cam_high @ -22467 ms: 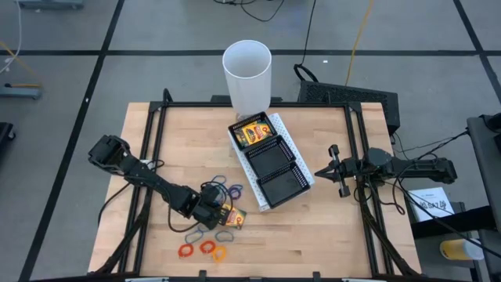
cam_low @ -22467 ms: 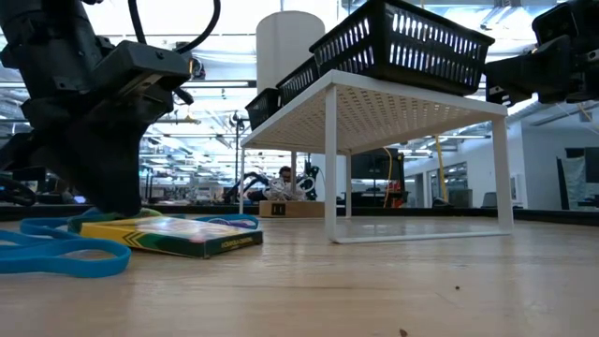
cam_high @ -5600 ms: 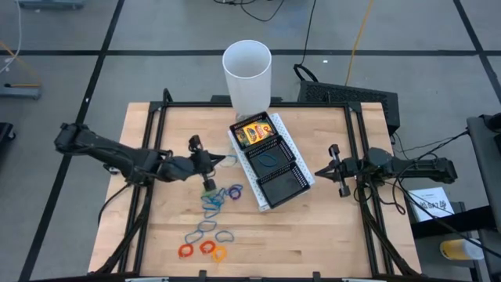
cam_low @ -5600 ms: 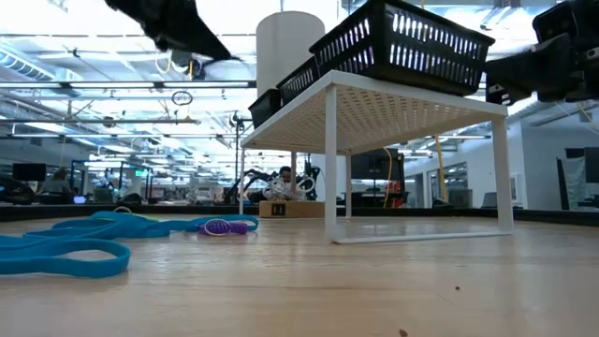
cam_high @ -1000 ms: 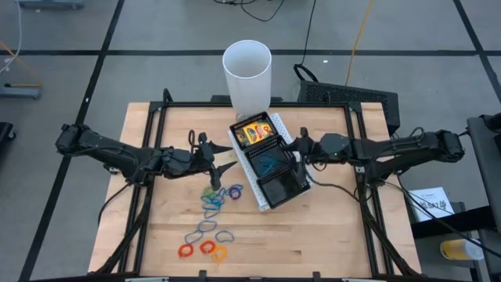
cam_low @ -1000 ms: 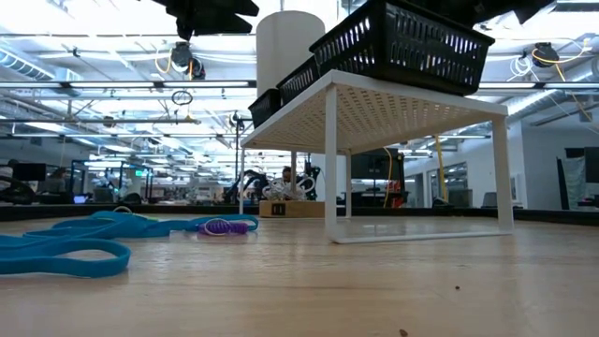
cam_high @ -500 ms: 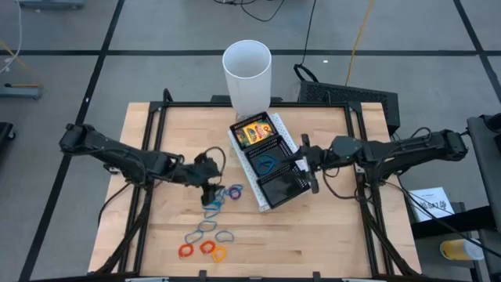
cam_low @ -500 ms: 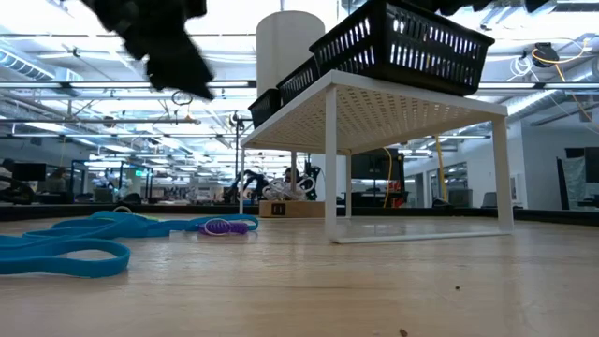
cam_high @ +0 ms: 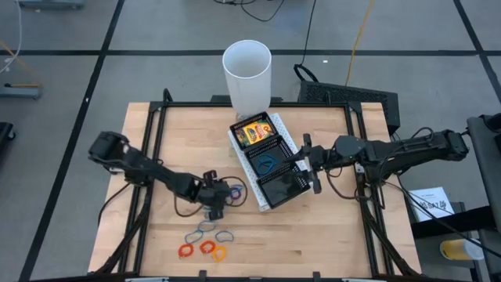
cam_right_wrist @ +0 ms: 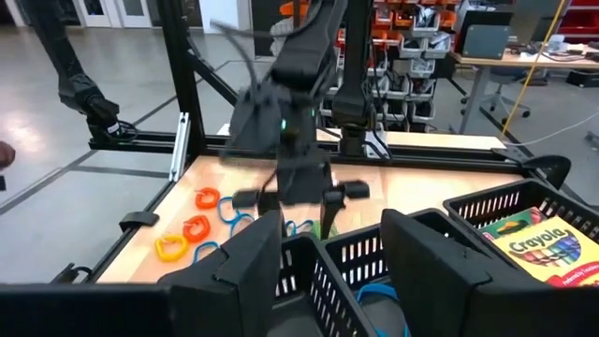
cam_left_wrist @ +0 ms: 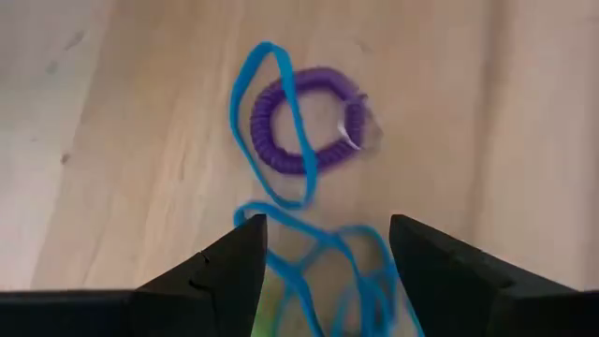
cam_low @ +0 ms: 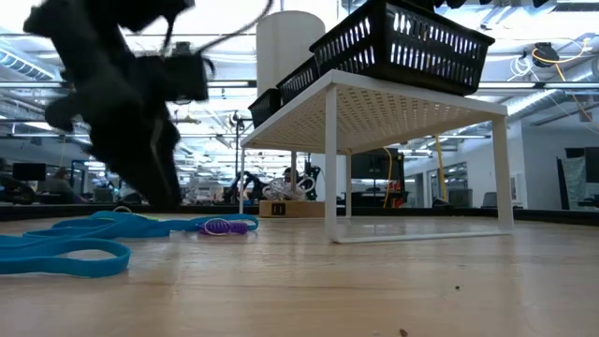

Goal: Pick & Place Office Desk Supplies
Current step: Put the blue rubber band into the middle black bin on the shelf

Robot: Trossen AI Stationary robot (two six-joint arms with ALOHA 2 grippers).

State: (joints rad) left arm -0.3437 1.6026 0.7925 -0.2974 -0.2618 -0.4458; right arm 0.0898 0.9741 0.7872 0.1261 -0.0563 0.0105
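My left gripper (cam_high: 213, 200) is open and low over a heap of blue rubber bands (cam_left_wrist: 309, 239) on the table, left of the black mesh tray (cam_high: 291, 184). Its fingers stand on either side of the bands. A purple coil loop (cam_left_wrist: 304, 131) lies just beyond them. In the low view the left gripper (cam_low: 140, 178) comes down blurred behind the blue bands (cam_low: 56, 248). Crayon boxes (cam_high: 252, 132) lie in the tray's far compartment and a blue band (cam_high: 266, 163) in its middle one. My right gripper (cam_high: 310, 161) is open and empty at the tray's right side. My left gripper points down with its open fingers (cam_left_wrist: 215, 271) astride the blue bands (cam_left_wrist: 281, 201). I cannot tell whether the fingertips touch the bands or the table.
The tray sits on a white riser rack (cam_low: 374, 103). A tall white cup (cam_high: 247, 74) stands at the far edge behind it. Red, orange and grey loops (cam_high: 202, 247) lie nearer the front edge. Black frame rails (cam_high: 149, 141) run along the table's sides.
My left gripper has gone from beside the tray's left side toward the near edge and down onto the heap of blue bands. My right gripper has drawn back a little from over the tray toward the table's right edge.
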